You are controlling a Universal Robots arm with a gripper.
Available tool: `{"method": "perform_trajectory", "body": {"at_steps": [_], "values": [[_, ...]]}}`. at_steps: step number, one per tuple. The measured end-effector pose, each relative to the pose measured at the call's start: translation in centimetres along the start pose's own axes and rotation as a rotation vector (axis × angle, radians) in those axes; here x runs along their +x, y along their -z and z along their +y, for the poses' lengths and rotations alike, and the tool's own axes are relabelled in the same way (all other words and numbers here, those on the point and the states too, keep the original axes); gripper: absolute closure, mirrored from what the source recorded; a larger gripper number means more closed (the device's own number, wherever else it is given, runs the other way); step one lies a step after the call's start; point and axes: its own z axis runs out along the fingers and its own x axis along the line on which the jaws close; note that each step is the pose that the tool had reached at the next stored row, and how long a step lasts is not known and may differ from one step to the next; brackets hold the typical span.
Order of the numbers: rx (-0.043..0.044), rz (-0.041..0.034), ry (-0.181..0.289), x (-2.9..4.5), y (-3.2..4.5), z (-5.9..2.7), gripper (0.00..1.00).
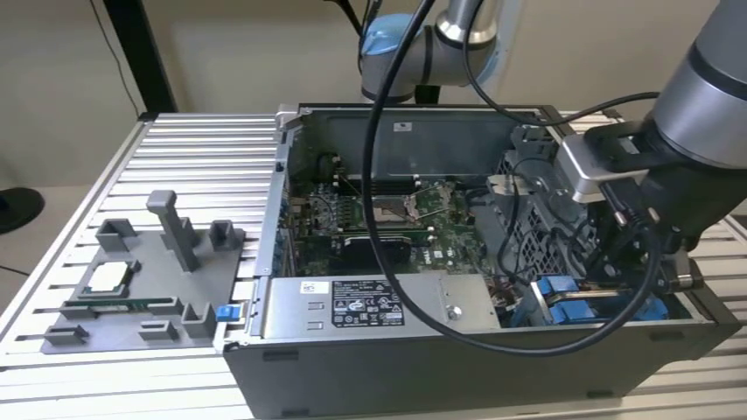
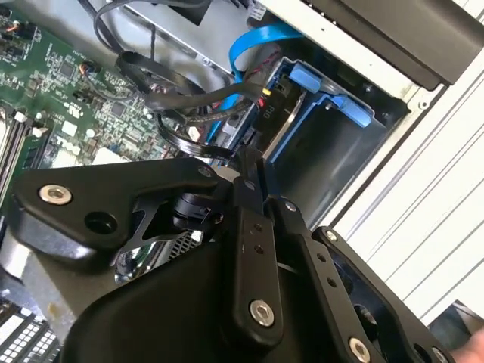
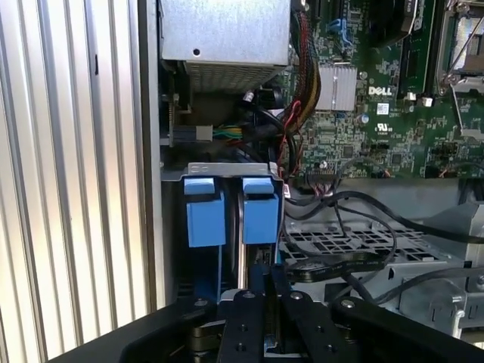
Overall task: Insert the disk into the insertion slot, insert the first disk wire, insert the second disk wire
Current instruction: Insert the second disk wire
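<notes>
Ribbed aluminium table (image 1: 175, 157) carrying an open grey computer case (image 1: 467, 367).
Black gripper (image 3: 271, 283) hangs over the blue-clipped grey insertion slot (image 3: 227, 212); its fingers look pressed together, on what I cannot tell.

Black cables (image 3: 340, 265) crowd the perforated cage beside the insertion slot (image 3: 231, 208); gripper (image 3: 265, 302) sits at the slot mouth, case wall (image 3: 151, 151) close alongside.

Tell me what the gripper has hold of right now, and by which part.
The gripper is closed down at the insertion slot, on the top edge of the disk standing between the blue clips. Whether it truly clamps that edge cannot be told.
</notes>
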Motion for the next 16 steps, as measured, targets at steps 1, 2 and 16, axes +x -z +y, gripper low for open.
{"method": "perform_trajectory", "body": {"at_steps": [1, 2, 16], "values": [[0.0013, -0.0002, 0.001, -0.03, -0.01, -0.01, 1.0], [0.0021, -0.0001, 0.002, -0.03, -0.01, -0.02, 1.0], [0.007, -0.0005, 0.004, -0.13, 0.35, -0.21, 1.0]]}}
